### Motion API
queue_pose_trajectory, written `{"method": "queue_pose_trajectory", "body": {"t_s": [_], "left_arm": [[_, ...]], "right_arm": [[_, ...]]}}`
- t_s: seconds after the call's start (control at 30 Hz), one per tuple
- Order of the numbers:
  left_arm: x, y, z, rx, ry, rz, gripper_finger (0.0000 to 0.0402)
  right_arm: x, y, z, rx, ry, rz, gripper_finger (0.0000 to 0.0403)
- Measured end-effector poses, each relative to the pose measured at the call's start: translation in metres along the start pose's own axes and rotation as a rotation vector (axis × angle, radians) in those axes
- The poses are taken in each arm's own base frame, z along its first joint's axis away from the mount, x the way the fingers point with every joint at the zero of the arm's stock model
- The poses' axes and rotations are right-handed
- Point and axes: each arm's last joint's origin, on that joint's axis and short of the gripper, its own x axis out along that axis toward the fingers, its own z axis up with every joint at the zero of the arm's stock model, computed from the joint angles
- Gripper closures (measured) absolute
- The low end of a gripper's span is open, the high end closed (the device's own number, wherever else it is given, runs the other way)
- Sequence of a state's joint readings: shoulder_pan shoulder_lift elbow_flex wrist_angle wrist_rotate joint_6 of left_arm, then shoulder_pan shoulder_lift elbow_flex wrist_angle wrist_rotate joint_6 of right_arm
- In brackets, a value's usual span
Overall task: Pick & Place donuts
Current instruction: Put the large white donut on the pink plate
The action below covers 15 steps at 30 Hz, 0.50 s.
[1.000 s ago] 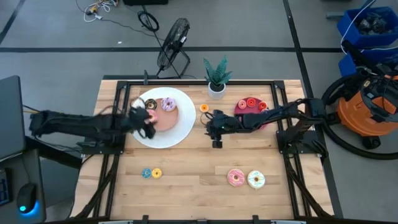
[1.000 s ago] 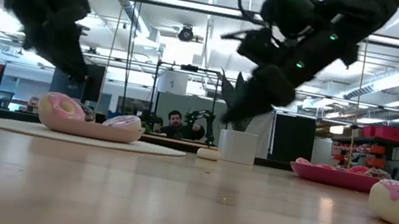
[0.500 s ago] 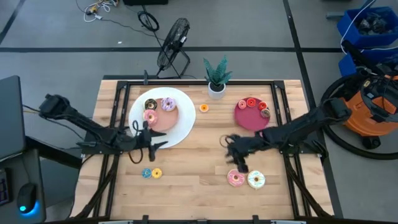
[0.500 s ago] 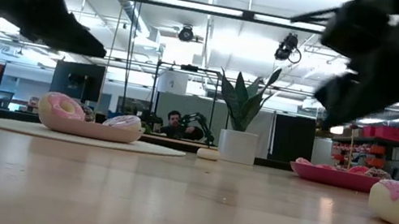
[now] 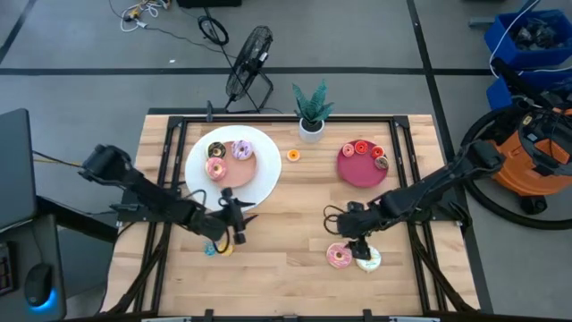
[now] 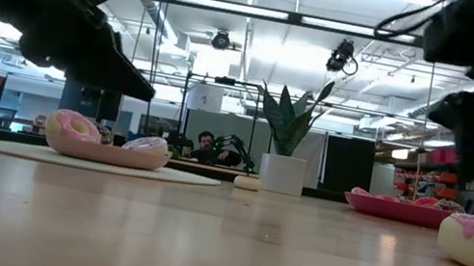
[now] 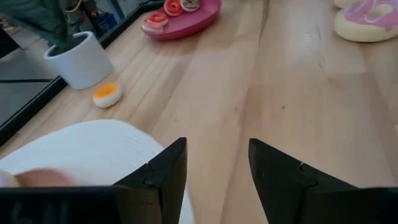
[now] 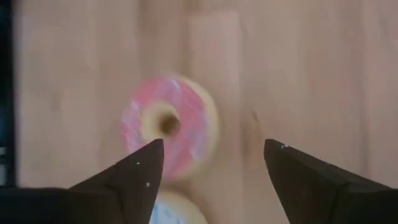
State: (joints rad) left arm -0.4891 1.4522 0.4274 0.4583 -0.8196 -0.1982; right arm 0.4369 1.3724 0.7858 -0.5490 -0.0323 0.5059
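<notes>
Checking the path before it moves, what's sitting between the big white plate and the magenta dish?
In the high view, one tiny orange donut lies on the wood between the white plate and the magenta dish; the potted plant stands just behind that stretch.

white donut [image 8: 176, 211]: cut off by the frame edge, between the right gripper's [image 8: 211, 165] fingers
pink donut [image 8: 169, 124]: blurred, ahead of those fingers
small donuts [image 5: 217, 249]: partly hidden under the left gripper [image 5: 238, 225]

Tiny orange donut betw. white plate [image 5: 266, 183] & magenta dish [image 5: 351, 173]; plant pot [image 5: 311, 128] blocks far edge.
</notes>
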Motion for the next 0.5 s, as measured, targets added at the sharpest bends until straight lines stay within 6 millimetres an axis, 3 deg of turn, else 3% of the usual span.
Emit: {"method": "queue_pose_trajectory", "body": {"t_s": [0.27,0.5], "left_arm": [[0.021,-0.031,0.010,0.038,0.018,-0.018,0.0225],[0.018,-0.052,0.018,0.038,-0.006,-0.067,0.0225]], "right_arm": [[0.000,0.025,-0.031,0.066,0.138,-0.034,0.0123],[-0.003,0.049,-0.059,0.101,0.158,-0.071,0.0129]]}}
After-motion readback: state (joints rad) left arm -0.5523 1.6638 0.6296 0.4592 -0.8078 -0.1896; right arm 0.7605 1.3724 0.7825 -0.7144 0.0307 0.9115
